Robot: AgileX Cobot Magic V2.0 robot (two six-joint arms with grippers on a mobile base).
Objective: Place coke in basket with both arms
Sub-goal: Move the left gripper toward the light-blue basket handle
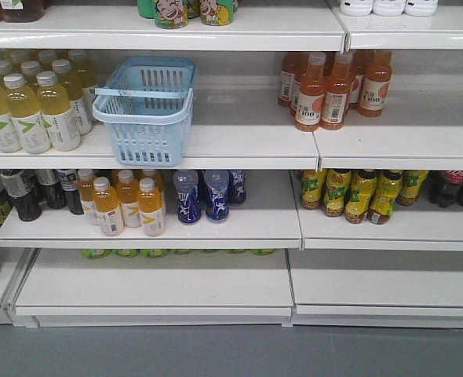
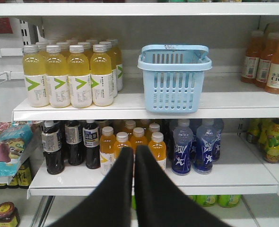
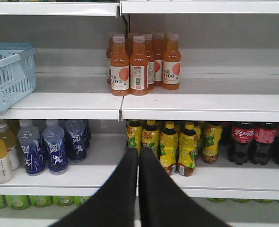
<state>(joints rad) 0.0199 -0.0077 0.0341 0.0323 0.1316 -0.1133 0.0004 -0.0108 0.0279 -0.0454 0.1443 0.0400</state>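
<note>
Front-facing view: white shop shelving [image 1: 239,149] in stacked tiers with price-strip edges, grey floor [image 1: 216,353] underneath, flat indoor light. Basket [image 1: 145,118] stands upright on the middle shelf [image 1: 388,137], left of centre, near the front edge, one thin handle lying across its top. Pale yellow bottles [image 1: 27,118] are packed just to its left, close but apart. Orange bottles [image 1: 329,90] stand well off to its right on the same tier, with bare white shelf between. One tier down — orange juice bottles [image 1: 125,206], blue bottles [image 1: 204,196], yellow-green bottles [image 1: 357,192], then dark cola bottles [image 3: 257,142] with red labels at the far right end. Left wrist view: left gripper [image 2: 134,149] has its jaws pressed together, only a hairline slit between them, gripping nothing; it hangs in front of the juice tier, below the basket and well apart from it. Right wrist view: right gripper [image 3: 138,150] is the same — jaws closed tip to tip, nothing held, out in front of the yellow-green bottles, with the cola bottles off to its right and the basket at the left edge on the tier above.
</note>
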